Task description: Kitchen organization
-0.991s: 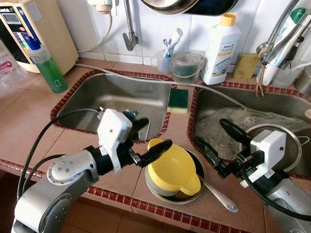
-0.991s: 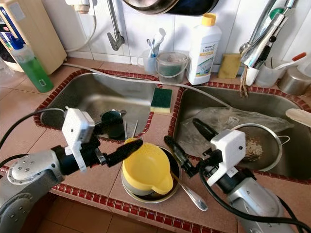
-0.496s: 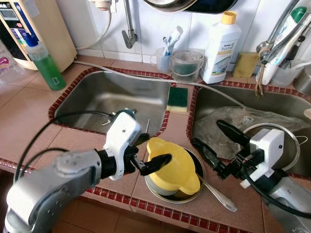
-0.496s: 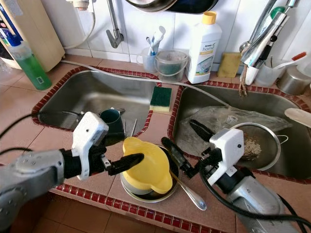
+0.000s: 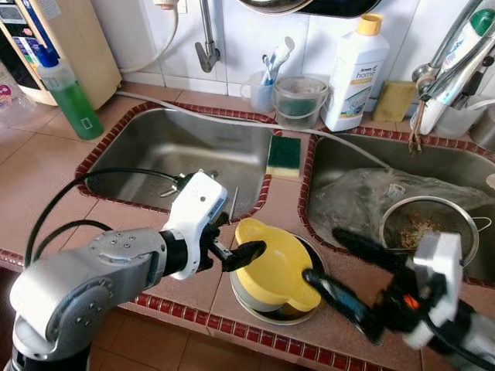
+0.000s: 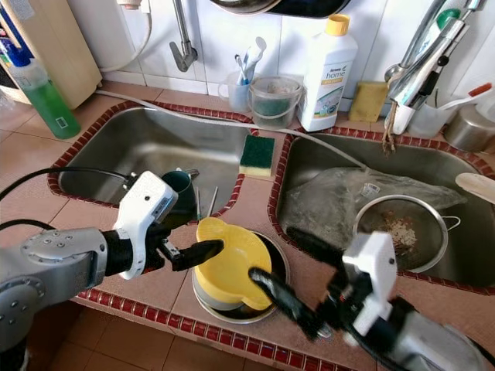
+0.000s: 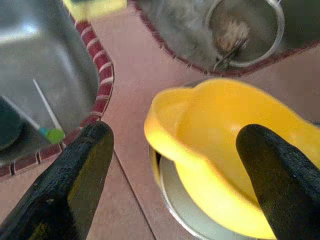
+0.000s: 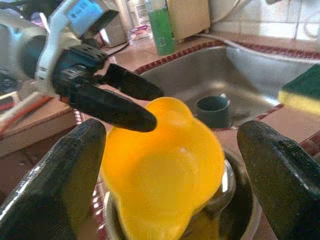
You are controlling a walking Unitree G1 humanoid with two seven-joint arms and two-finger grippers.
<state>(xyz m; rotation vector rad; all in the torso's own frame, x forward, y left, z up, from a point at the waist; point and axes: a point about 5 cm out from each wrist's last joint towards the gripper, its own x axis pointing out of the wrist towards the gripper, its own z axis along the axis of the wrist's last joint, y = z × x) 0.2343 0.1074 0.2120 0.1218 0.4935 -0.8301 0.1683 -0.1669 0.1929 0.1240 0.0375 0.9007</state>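
An upright yellow bowl (image 5: pixel 274 267) with a spout rests on a metal dish (image 6: pixel 276 259) on the tiled counter between the two sinks. My left gripper (image 5: pixel 241 236) is open at the bowl's left side. One finger is at the bowl's rim, the other stands off toward the left sink. In the left wrist view the bowl (image 7: pixel 225 165) sits between the two black fingers. My right gripper (image 5: pixel 323 255) is open and blurred, low at the bowl's front right. Its wrist view looks across the bowl (image 8: pixel 165 160) at the left gripper's fingers (image 8: pixel 117 107).
The left sink (image 5: pixel 147 151) holds a dark cup (image 6: pixel 179 197) and some cutlery. A green-yellow sponge (image 5: pixel 284 157) lies on the divider. The right sink has a strainer (image 5: pixel 421 228) and crumpled plastic (image 5: pixel 356 197). Bottles (image 5: pixel 352 73) and a green soap bottle (image 5: pixel 71 97) line the back wall.
My right gripper has swung toward the counter's front, from beside the right sink to the bowl's front right edge. The left gripper has settled closer to the bowl's left rim.
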